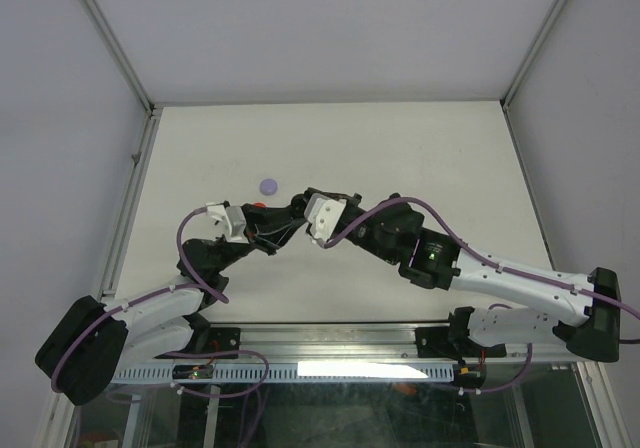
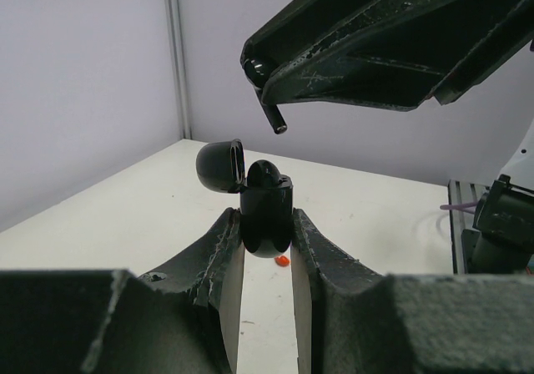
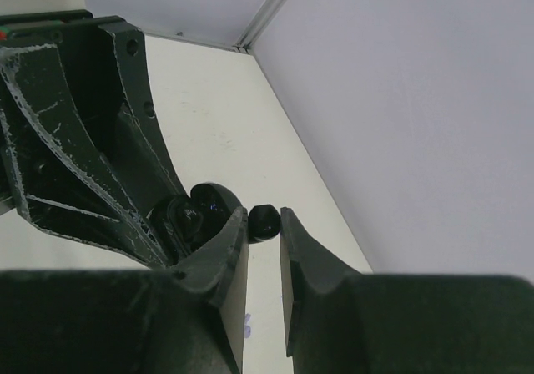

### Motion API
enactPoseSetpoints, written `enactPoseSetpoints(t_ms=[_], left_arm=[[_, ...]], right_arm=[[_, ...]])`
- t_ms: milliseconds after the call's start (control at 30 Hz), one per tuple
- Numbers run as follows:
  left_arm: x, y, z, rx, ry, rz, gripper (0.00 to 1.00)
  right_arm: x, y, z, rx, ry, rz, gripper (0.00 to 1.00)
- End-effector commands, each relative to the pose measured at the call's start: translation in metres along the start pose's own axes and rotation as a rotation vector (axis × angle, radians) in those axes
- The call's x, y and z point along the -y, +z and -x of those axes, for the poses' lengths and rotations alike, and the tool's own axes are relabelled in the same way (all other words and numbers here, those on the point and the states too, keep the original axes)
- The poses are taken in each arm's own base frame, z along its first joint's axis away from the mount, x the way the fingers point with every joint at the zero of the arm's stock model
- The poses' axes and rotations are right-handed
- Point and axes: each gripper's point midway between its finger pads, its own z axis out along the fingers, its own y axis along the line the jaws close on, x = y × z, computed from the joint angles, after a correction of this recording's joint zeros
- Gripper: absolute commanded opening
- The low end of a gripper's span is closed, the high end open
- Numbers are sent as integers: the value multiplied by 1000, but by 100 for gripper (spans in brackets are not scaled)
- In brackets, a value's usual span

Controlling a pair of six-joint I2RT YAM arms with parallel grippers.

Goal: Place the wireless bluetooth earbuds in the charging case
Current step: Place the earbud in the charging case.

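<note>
White table behind — black stemmed earbud above glossy open-lidded case.

Left pincer faces right pincer near lilac disc.

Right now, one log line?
left gripper: holds black case, lid open | right gripper: holds black earbud above case | earbud not yet inserted
</note>
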Motion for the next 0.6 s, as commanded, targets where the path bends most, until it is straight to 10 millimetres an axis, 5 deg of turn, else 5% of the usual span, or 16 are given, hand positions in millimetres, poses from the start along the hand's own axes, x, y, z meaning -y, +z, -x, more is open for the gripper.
enactPoseSetpoints(t_ms=[0,567], left_arm=[[6,8,33,102,26,-45,0],[7,12,39,131,-11,-49,0]], right_arm=[[11,0,11,35,-18,-54,15],[-5,3,5,32,-26,0,16]])
